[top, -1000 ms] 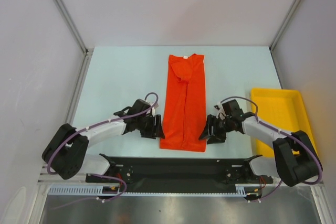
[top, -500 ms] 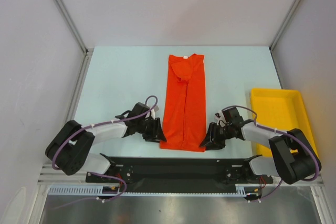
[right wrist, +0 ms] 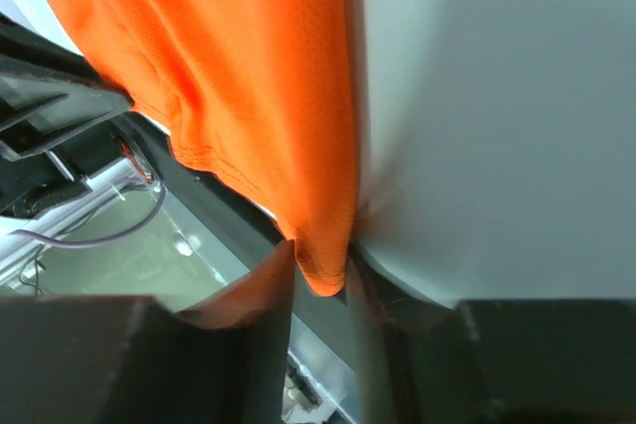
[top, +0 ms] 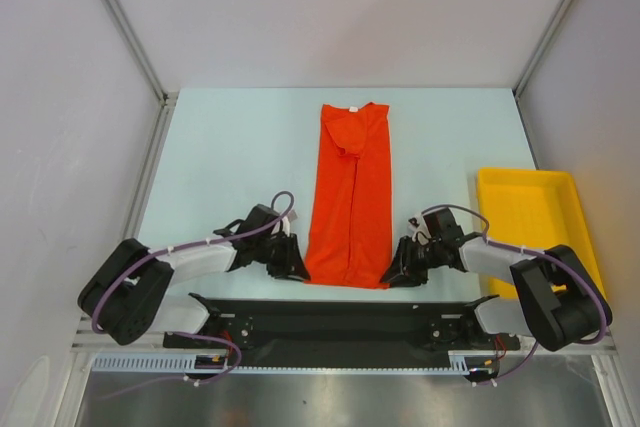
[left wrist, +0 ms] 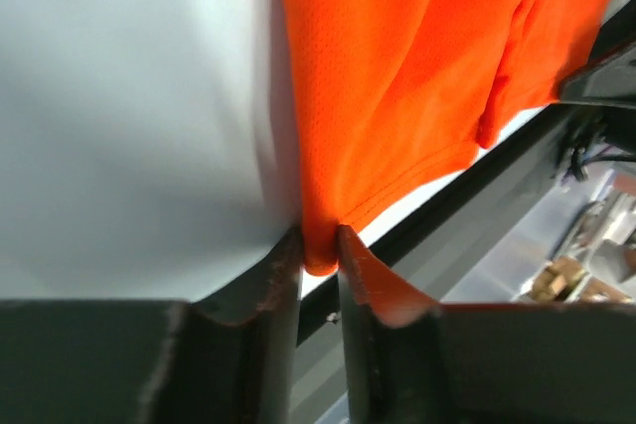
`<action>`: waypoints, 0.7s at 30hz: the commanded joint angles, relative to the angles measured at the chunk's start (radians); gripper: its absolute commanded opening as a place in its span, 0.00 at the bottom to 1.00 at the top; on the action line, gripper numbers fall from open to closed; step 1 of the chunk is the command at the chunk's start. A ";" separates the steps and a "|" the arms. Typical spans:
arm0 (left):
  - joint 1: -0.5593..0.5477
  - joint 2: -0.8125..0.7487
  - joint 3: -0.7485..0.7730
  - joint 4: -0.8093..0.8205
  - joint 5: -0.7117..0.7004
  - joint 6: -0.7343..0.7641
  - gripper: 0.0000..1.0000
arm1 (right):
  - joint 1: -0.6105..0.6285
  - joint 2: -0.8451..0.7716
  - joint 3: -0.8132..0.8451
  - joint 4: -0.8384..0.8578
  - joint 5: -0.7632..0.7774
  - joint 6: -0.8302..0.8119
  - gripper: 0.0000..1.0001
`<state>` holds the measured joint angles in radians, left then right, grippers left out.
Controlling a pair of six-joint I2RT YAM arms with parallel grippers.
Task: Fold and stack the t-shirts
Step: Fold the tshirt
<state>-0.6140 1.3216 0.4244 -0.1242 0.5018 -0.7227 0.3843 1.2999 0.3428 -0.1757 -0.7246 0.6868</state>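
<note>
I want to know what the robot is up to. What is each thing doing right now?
t-shirt: folded into a long strip, flat on the table, neck at the far end.
left gripper: shut on the t-shirt's near left corner.
right gripper: shut on its near right corner.
tray: flat on the table, right of the t-shirt, apart from it.

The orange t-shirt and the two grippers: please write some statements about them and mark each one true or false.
1. The t-shirt lies as a long narrow strip with its collar at the far end. True.
2. The left gripper pinches a near corner of the t-shirt. True.
3. The right gripper is open and away from the cloth. False: it pinches the other near corner.
4. The yellow tray stands on the left side of the table. False: it stands on the right side.
</note>
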 commanded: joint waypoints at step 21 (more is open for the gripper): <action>0.204 0.511 0.865 -0.152 0.053 0.031 0.00 | -0.242 0.590 0.992 -0.404 0.030 -0.251 0.00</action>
<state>-0.4458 1.7664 1.1835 -0.2459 0.5186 -0.7177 0.1722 1.8111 1.1919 -0.4770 -0.6853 0.4961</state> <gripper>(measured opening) 0.011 0.021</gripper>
